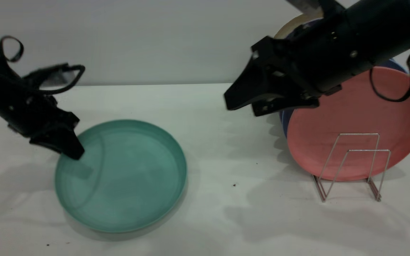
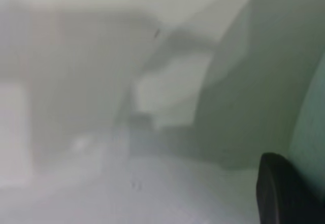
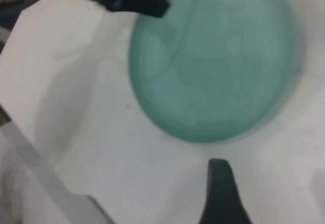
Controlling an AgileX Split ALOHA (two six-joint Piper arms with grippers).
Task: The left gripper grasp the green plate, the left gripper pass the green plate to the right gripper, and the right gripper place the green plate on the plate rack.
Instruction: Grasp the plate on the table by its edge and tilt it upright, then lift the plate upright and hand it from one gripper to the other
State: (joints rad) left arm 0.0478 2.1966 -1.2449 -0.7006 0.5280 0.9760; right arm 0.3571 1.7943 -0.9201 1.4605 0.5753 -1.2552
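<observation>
The round matte teal-green plate is just being lifted off the white counter at lower left of the exterior frame. The left claw grips its upper-left rim. At lower right stands the thin silver wire rack, a salmon-pink plate leaning in it. The right claw hovers at upper right, open, holding nothing. Handover and racking seem to remain.

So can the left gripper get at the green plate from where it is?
Yes. The left gripper already grips the far-left rim of the green plate, which is being lifted off the table with nothing beside that edge. The right gripper hangs well off toward the rack.
</observation>
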